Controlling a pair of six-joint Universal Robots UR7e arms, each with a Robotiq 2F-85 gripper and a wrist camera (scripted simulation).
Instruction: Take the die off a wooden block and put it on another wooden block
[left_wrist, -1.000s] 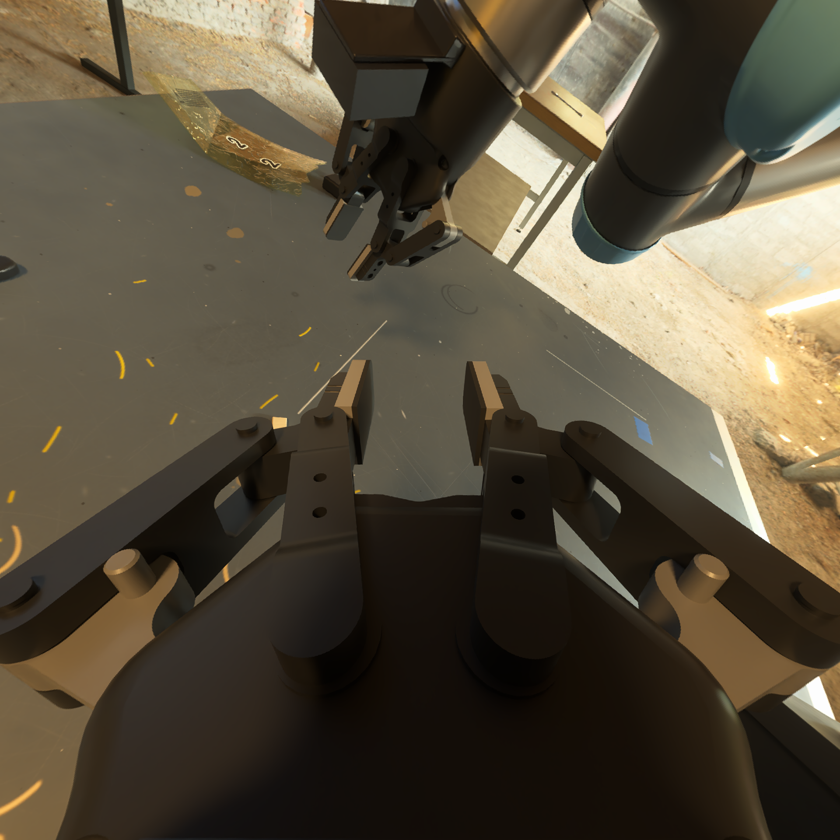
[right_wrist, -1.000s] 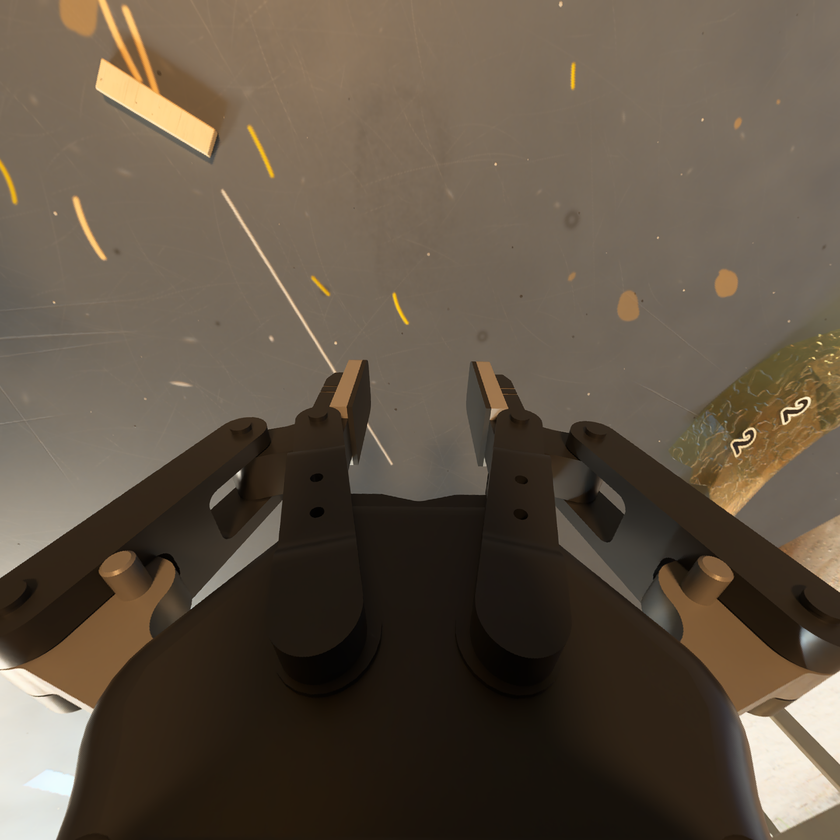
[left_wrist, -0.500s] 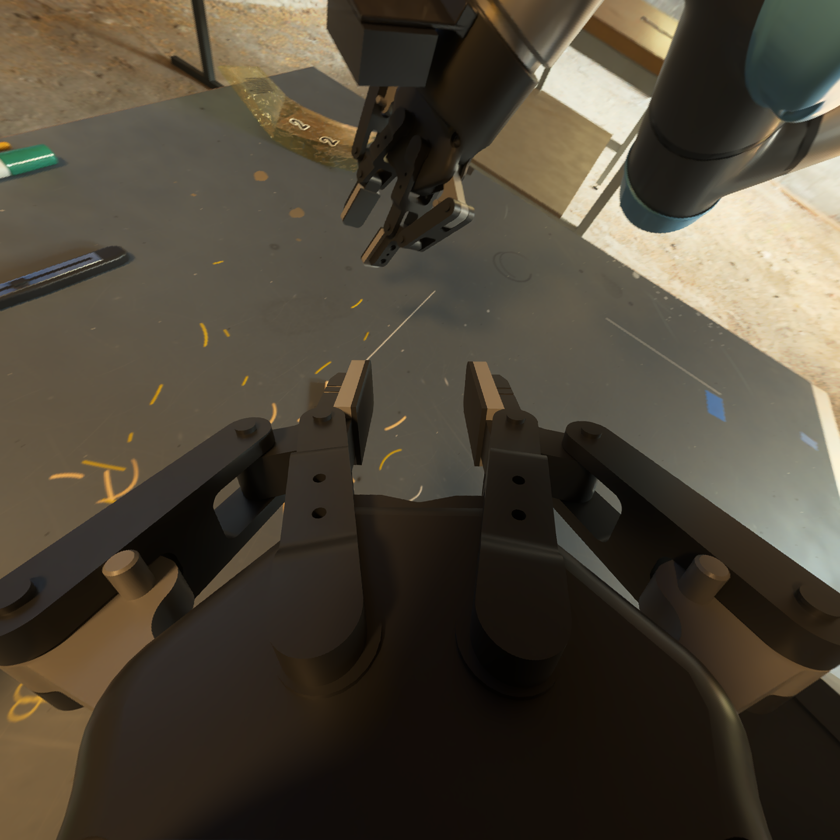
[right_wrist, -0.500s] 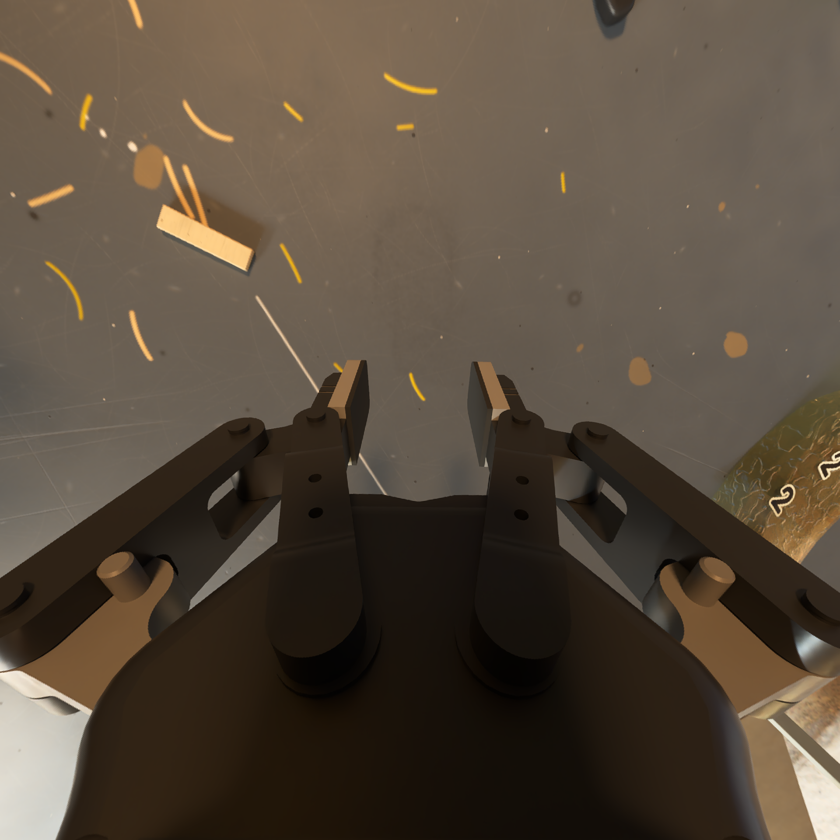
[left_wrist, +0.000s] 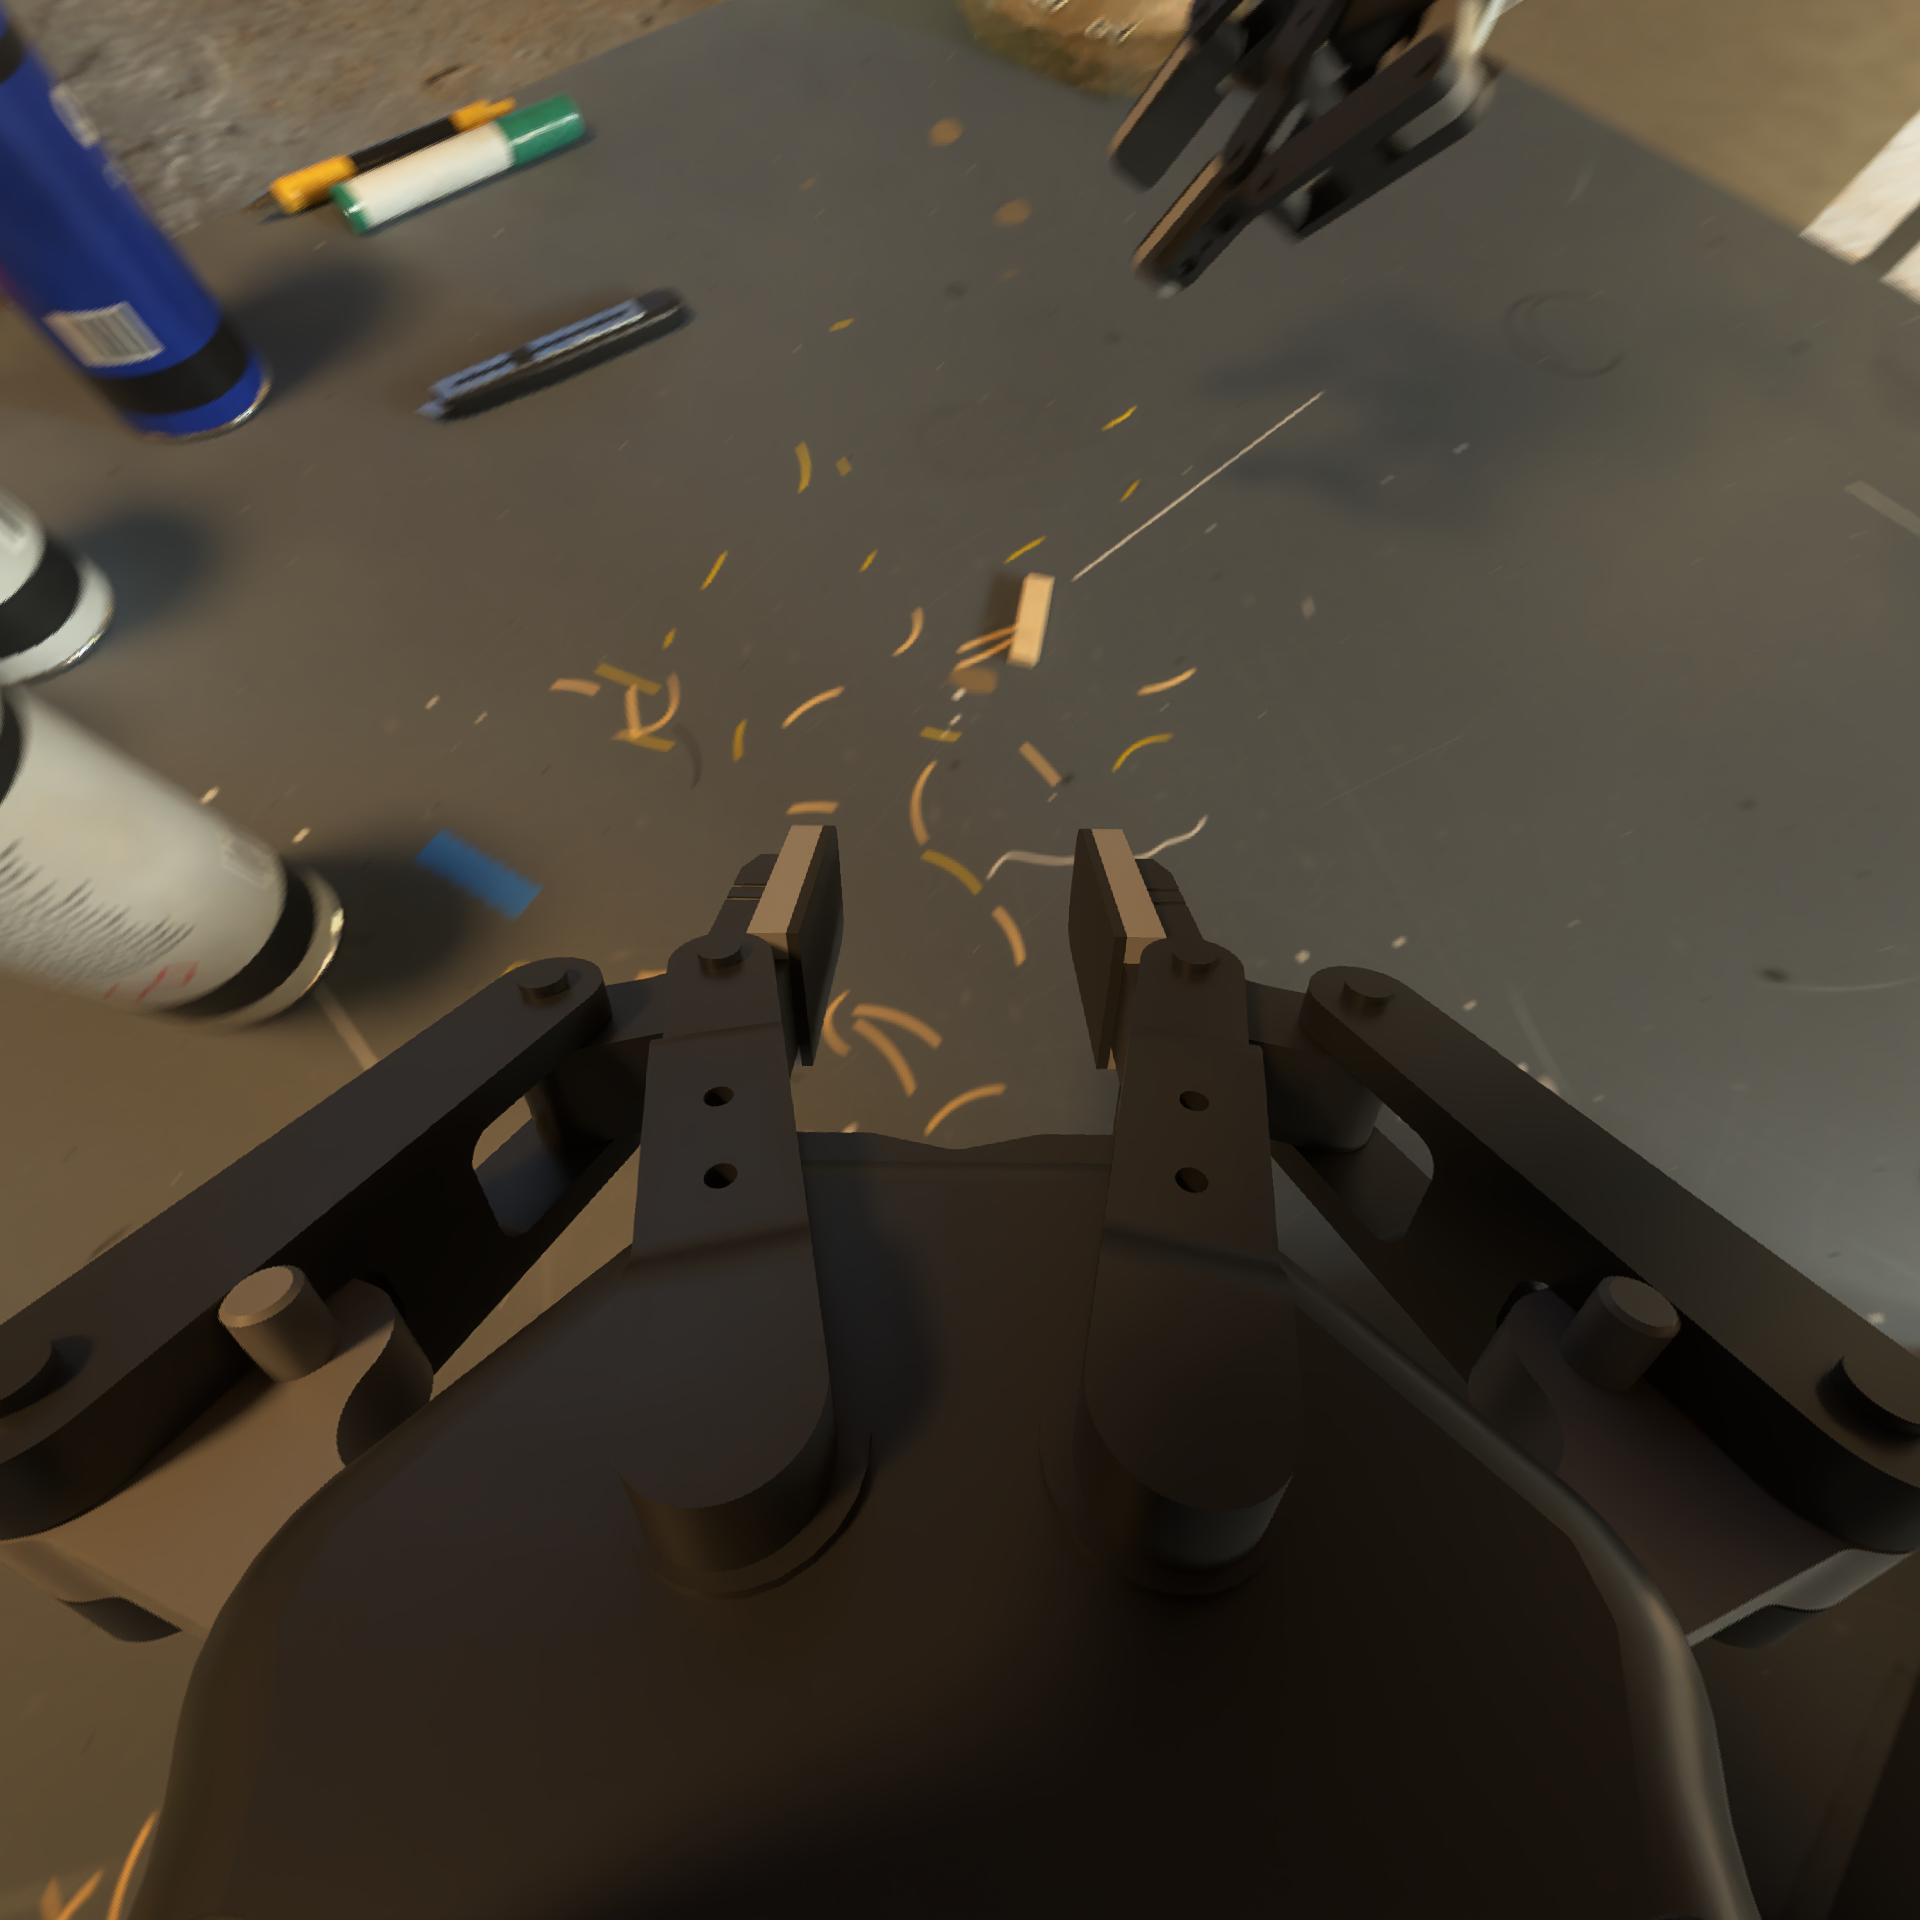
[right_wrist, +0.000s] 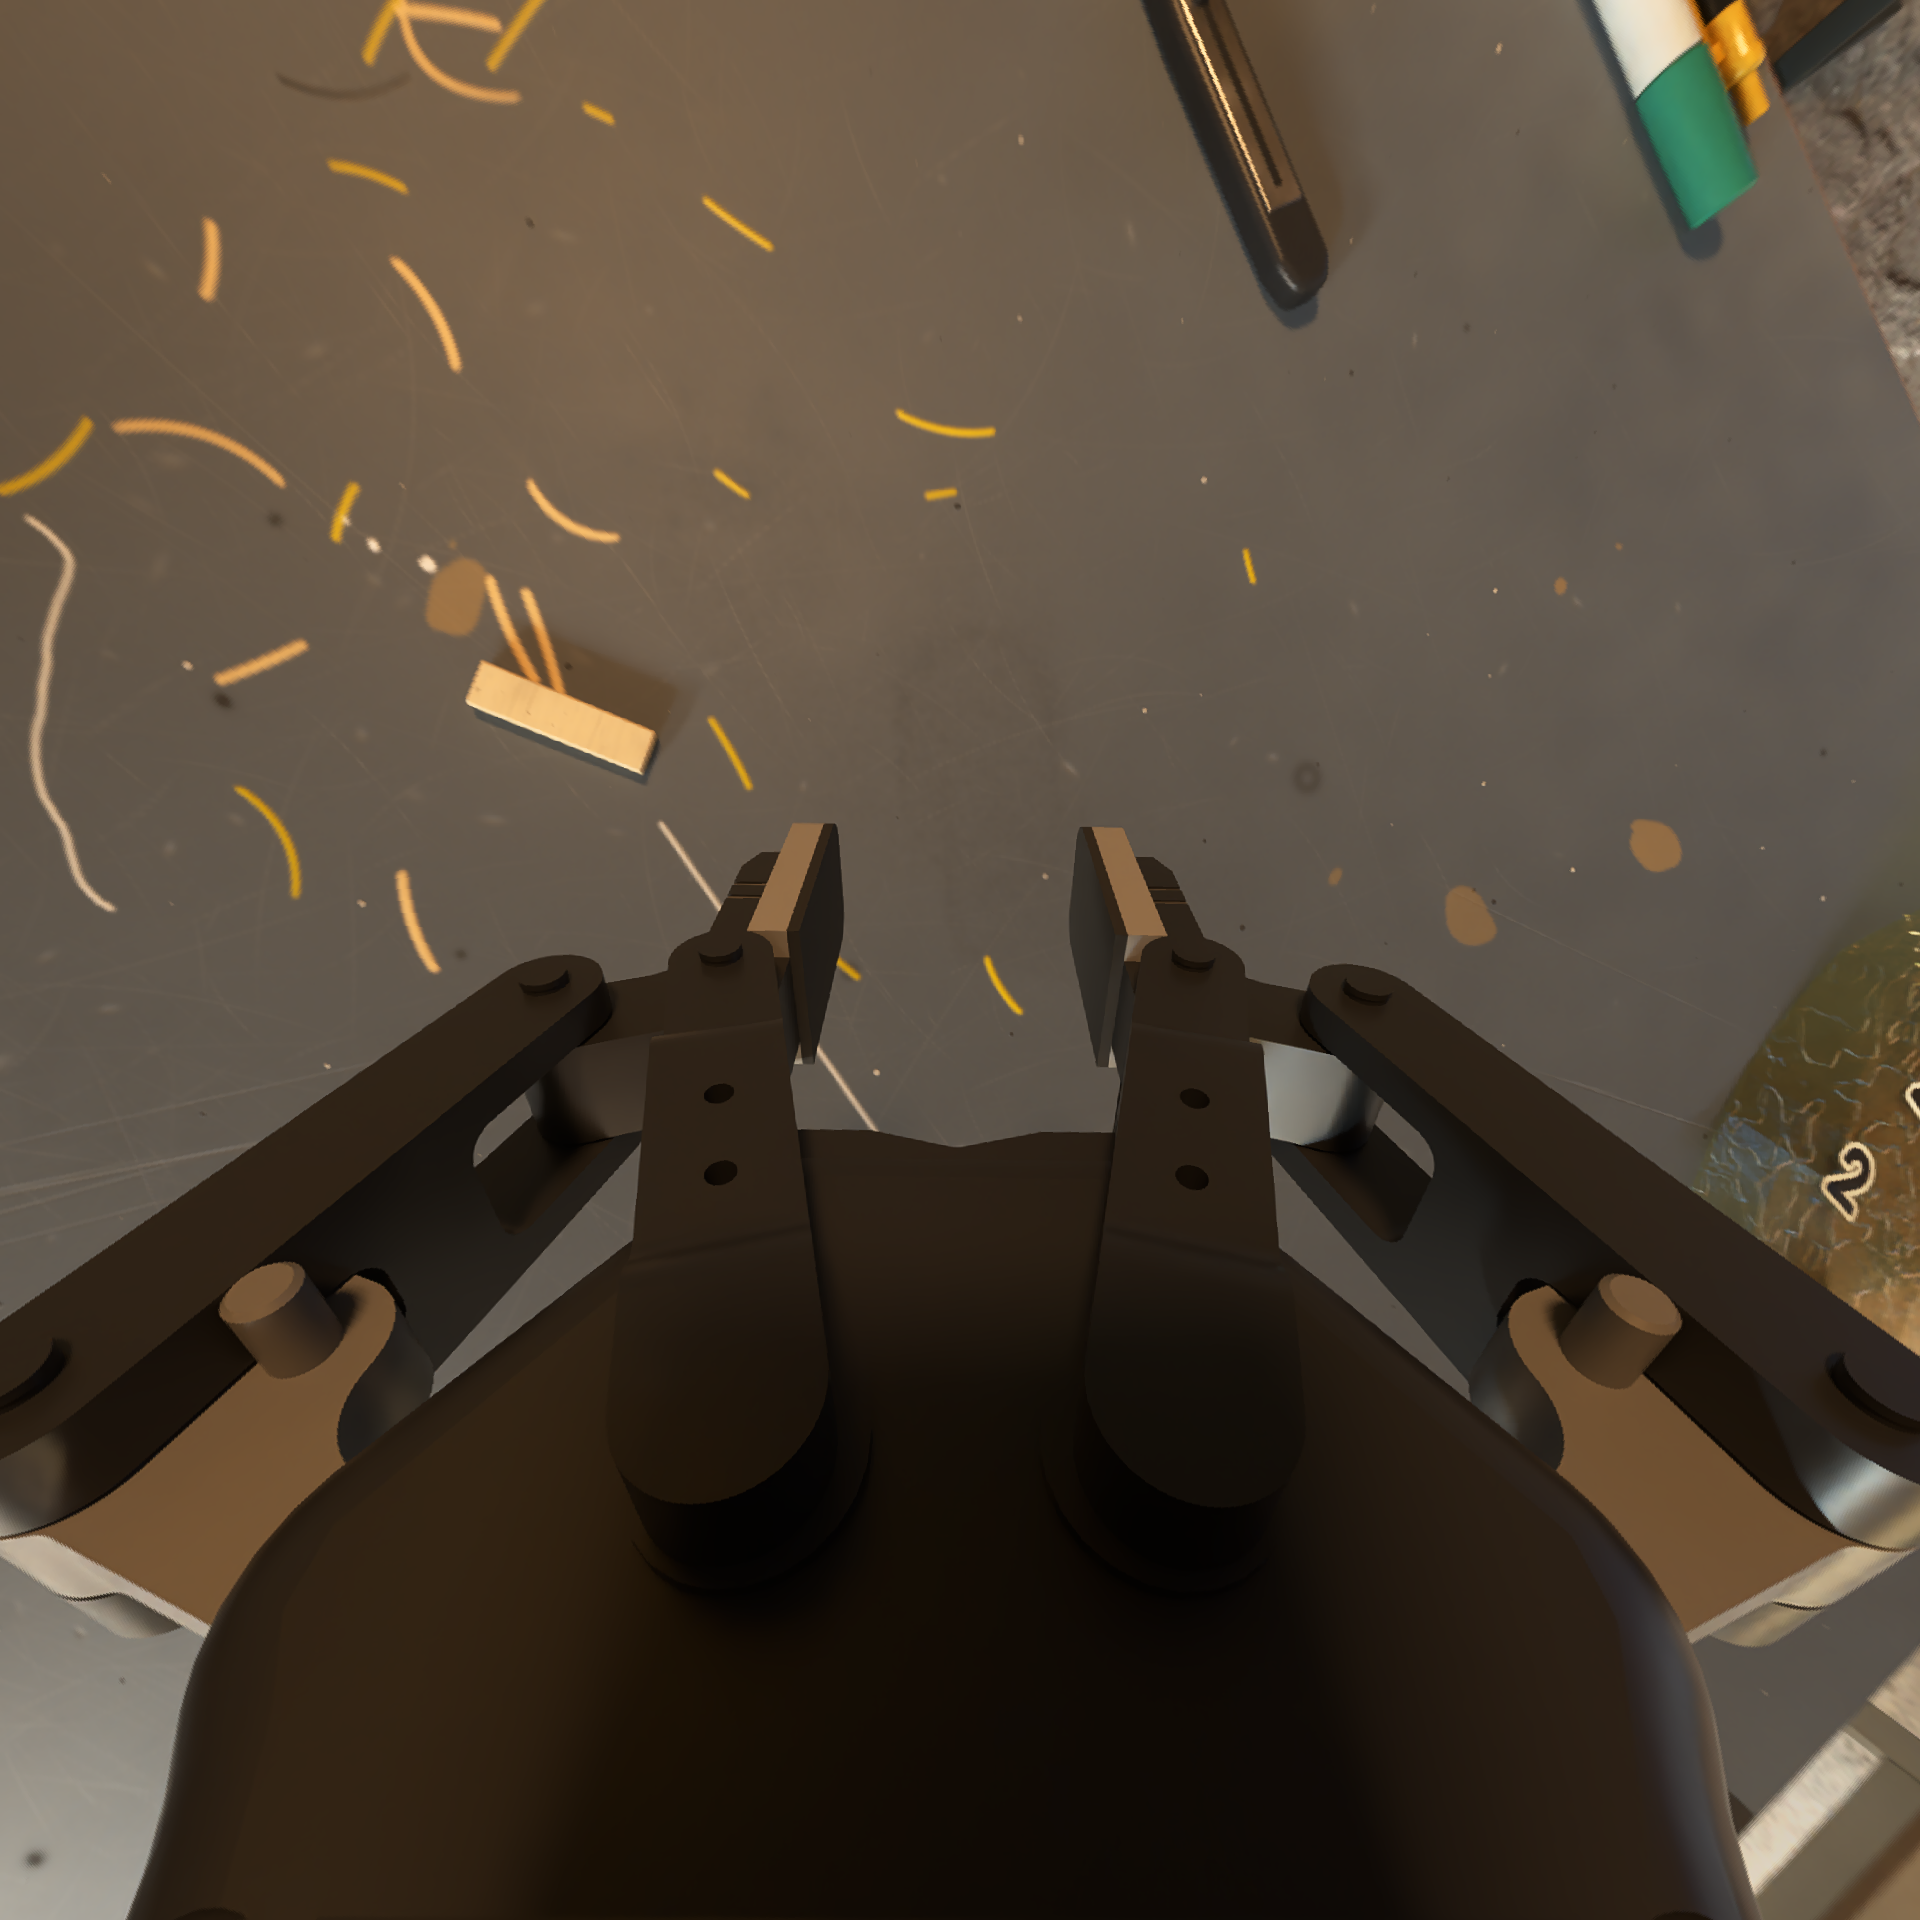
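A small flat wooden block (left_wrist: 1031, 619) lies on the dark grey table among wood shavings; it also shows in the right wrist view (right_wrist: 561, 719). No die is in view. My left gripper (left_wrist: 956, 883) is open and empty above the shavings, short of the block. My right gripper (right_wrist: 956, 883) is open and empty, with the block ahead to its left. The right gripper also shows at the top right of the left wrist view (left_wrist: 1288, 135), hanging above the table.
A blue can (left_wrist: 104, 270), two white cans (left_wrist: 114, 873), a green-capped marker (left_wrist: 457, 166), a yellow and black pen (left_wrist: 384, 156) and a black utility knife (left_wrist: 561, 348) stand at the left. The knife (right_wrist: 1247, 145) and marker (right_wrist: 1683, 114) show ahead of the right gripper. A yellowish curved piece (right_wrist: 1829, 1122) lies at the right.
Both cameras have pulled back and swung, so the cans, marker and knife have come into view. The wooden block now shows nearer the right gripper's frame centre. Both grippers stay open.
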